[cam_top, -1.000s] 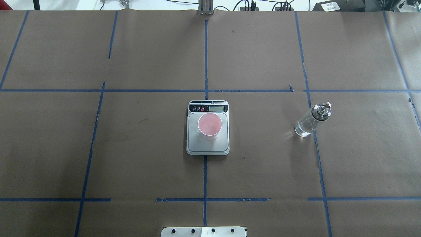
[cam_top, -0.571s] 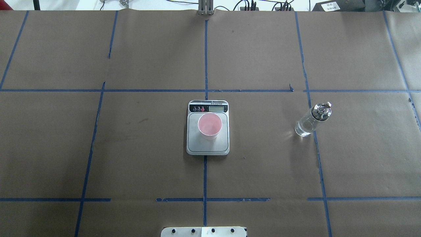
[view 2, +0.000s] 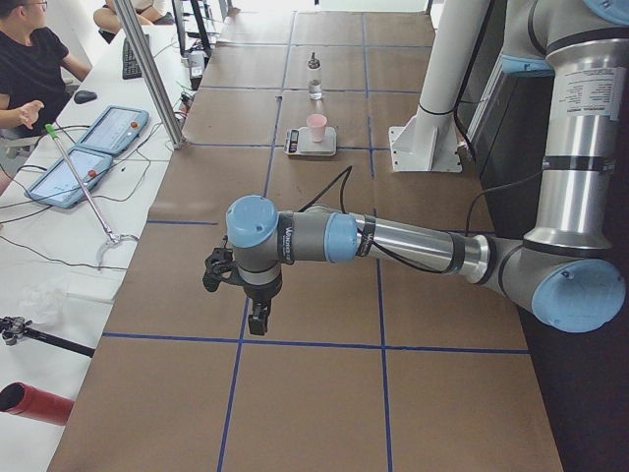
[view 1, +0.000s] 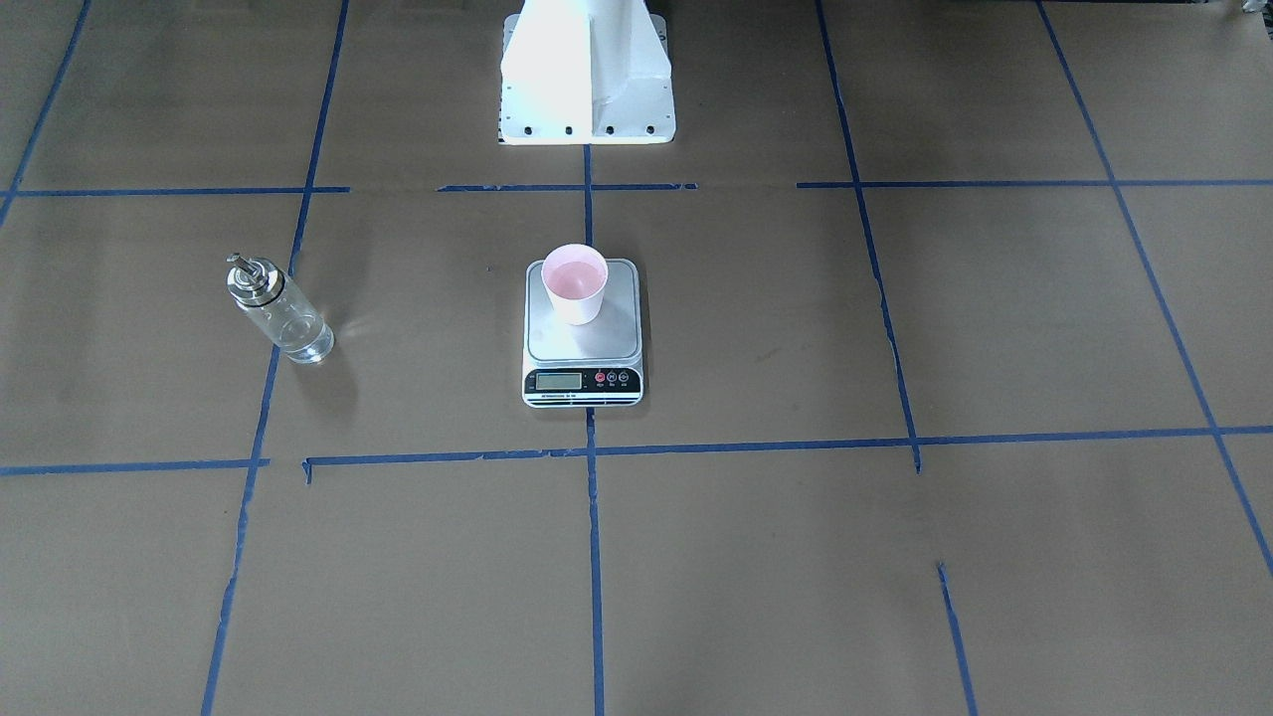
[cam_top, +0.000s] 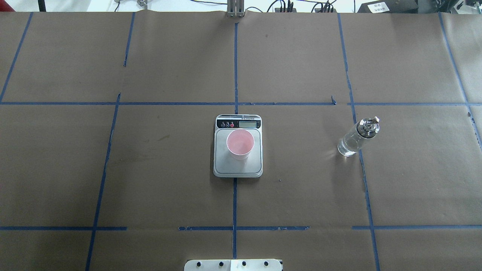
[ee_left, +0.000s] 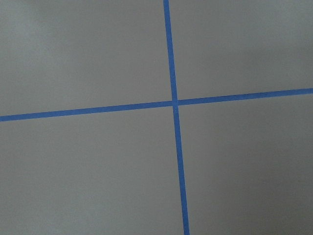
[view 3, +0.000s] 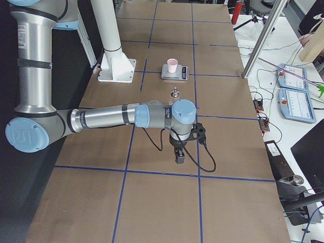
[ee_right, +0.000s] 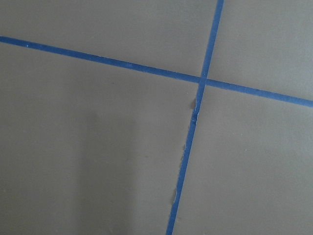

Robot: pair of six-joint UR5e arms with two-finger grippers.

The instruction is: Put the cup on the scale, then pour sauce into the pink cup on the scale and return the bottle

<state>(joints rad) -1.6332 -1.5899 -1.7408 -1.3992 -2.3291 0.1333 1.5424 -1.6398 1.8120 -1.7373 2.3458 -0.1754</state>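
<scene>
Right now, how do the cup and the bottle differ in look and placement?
The cup is opaque pink and open-topped; the bottle is clear glass with a metal cap. The cup stands on the scale; the bottle stands on the table, to the robot's right. Both stand upright, unheld.

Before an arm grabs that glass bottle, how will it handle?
The bottle looks like smooth clear glass, so probably slippery and breakable. Standing tall on a narrow base, it may tip if pushed high, then roll.
</scene>
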